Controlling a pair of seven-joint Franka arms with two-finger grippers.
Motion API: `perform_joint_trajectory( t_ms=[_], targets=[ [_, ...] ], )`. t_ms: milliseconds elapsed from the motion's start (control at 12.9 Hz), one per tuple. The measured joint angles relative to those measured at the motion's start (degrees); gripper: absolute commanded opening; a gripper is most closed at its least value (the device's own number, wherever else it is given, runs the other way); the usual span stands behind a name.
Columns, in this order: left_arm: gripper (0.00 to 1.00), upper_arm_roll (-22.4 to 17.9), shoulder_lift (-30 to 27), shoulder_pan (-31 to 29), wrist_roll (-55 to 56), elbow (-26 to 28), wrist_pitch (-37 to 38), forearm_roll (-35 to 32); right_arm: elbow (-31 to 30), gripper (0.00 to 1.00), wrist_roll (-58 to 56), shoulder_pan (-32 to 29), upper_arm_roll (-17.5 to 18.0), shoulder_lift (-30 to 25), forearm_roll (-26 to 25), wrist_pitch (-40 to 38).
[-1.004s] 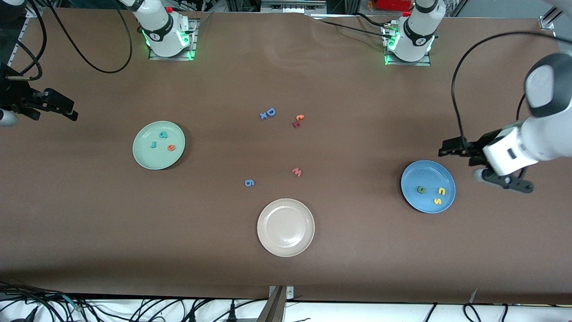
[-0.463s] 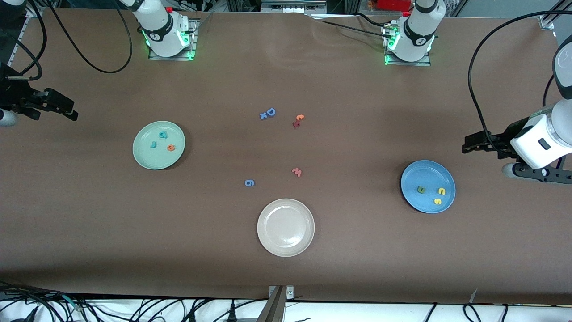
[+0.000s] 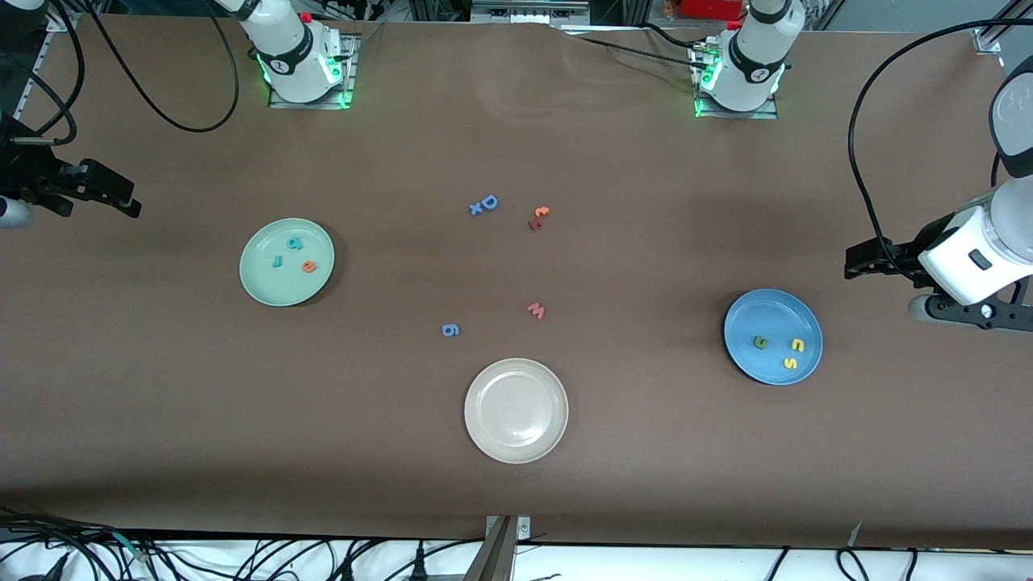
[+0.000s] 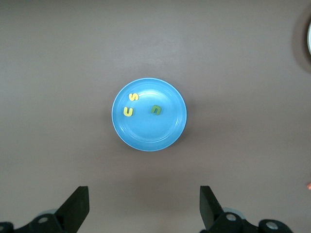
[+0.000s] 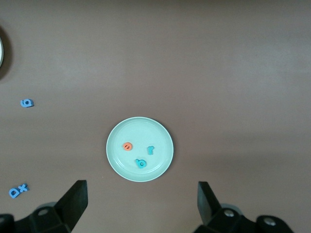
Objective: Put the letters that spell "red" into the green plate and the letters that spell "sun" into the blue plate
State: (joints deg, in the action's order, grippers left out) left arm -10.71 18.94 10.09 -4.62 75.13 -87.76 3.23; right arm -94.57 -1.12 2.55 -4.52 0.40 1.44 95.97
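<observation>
The green plate (image 3: 260,282) holds a teal "d" (image 3: 294,242), a teal "r" (image 3: 277,261) and an orange "e" (image 3: 307,266). In the blue plate (image 3: 767,316) lie a dark green letter (image 3: 759,342), a yellow "u"/"n" shape (image 3: 797,344) and a yellow "s" (image 3: 790,363). My left gripper (image 4: 144,208) hangs open and empty over bare table, beside the blue plate (image 4: 146,135) toward the left arm's end. My right gripper (image 5: 141,204) is open and empty too, up beside the green plate (image 5: 141,130) at the right arm's end, where that arm waits.
A beige-white plate (image 3: 516,411) sits near the front camera at mid-table. Loose letters lie in the middle: a blue "D" and "x" (image 3: 484,204), an orange and dark red pair (image 3: 538,218), a red "w" (image 3: 537,311), a blue "6" (image 3: 451,330).
My left arm has drawn back from the blue plate toward its own end of the table, mostly in the first half second. The right arm and all letters stayed put.
</observation>
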Motion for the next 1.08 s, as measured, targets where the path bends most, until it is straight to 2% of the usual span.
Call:
perform_joint_trajectory(
  t_ms=[386,1081],
  targets=[
    [1.0,-0.2,0.0,0.1,8.5,-2.6,-1.1,3.9,0.0,1.0,0.0,0.0,0.0,0.0,0.0,0.0],
    [1.0,-0.4,-0.7,-0.1,9.2,-3.9,-1.6,3.8,0.0,1.0,0.0,0.0,0.0,-0.1,0.0,0.0]
  ],
)
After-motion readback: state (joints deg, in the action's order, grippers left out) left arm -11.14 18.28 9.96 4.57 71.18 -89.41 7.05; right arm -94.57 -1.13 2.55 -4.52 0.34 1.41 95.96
